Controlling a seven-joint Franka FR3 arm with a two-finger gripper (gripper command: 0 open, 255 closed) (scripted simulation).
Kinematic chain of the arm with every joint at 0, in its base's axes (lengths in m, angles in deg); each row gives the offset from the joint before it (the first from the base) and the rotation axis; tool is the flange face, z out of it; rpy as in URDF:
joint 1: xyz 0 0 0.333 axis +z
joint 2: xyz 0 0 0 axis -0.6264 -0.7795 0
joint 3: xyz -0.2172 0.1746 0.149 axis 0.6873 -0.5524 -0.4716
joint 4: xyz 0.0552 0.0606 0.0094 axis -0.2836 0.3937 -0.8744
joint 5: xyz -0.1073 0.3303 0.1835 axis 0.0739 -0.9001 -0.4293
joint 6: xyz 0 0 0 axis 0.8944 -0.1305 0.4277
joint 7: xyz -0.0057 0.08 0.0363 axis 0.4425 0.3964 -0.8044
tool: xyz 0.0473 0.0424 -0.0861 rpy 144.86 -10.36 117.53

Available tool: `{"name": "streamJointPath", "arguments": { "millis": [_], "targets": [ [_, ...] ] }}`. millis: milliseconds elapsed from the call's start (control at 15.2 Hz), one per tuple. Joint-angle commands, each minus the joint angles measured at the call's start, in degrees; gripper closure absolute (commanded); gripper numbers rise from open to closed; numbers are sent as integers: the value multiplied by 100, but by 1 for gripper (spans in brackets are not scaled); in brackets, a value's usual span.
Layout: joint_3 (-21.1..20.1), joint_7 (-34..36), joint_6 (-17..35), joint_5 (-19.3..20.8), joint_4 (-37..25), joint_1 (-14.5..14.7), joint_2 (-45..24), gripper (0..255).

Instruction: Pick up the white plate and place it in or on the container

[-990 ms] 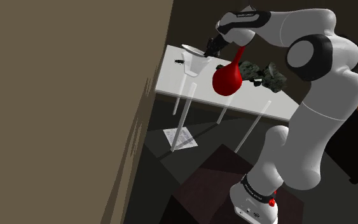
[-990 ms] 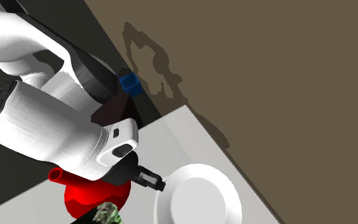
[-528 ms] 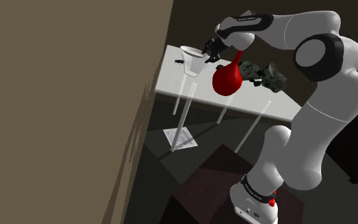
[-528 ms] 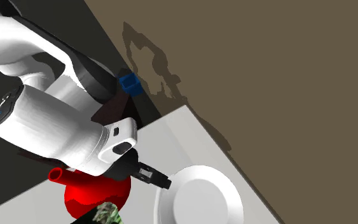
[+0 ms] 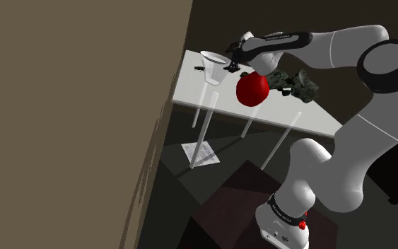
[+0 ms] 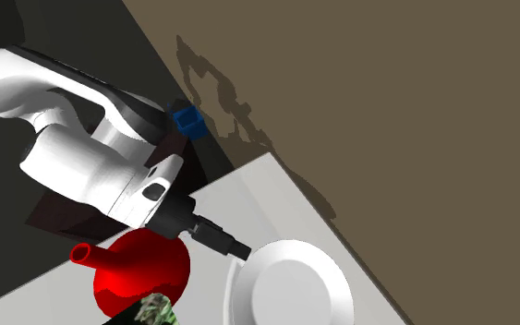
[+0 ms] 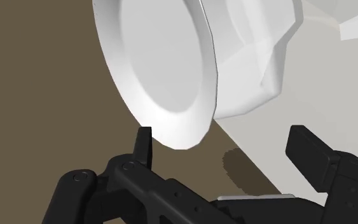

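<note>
Brown wall [image 5: 77, 120]: seen down the shoulder view's left, with the desk's edge set just beside it.
White arm [image 5: 363, 134]: raised from the stand [image 5: 283, 232] at the shoulder view's lower right and stretched over the desk towards the wall.
Desk [image 5: 190, 86]: a white top carried on thin pale legs.
Red vase [image 5: 252, 90]: its round body is seen on the desk just beside the container; its neck is covered by the arm in the shoulder view.
Dark mottled object [image 5: 294, 81]: laid on the desk beyond the vase.
Container [image 5: 215, 75]: white and faceted, stood on the desk near the corner by the wall.
White plate [image 5: 213, 56]: seated on top of the container, its face turned towards the gripper in the wrist view.
Gripper [image 7: 225, 143]: fingers held apart at the plate's edge. The rim is seen between them, close to one finger [image 7: 144, 141]; contact cannot be told, and nothing is clasped.
Paper sheet [image 5: 199, 153]: laid on the floor under the desk.
Blue box [image 6: 189, 118]: seen low by the wall in the second exterior view.
</note>
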Motion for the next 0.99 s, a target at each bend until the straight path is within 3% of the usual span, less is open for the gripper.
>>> {"name": "streamJointPath", "arguments": {
  "millis": [0,66,594,660,924],
  "targets": [
    [757,-307,76,-378,-133,809,-115,0],
    [1444,-508,101,-625,-250,1531,-188,0],
    [1459,-432,111,-527,-241,1542,-164,0],
    [1452,-430,111,-527,-240,1536,-165,255],
    [1456,-438,119,-525,-231,1537,-157,255]
  ]
}}
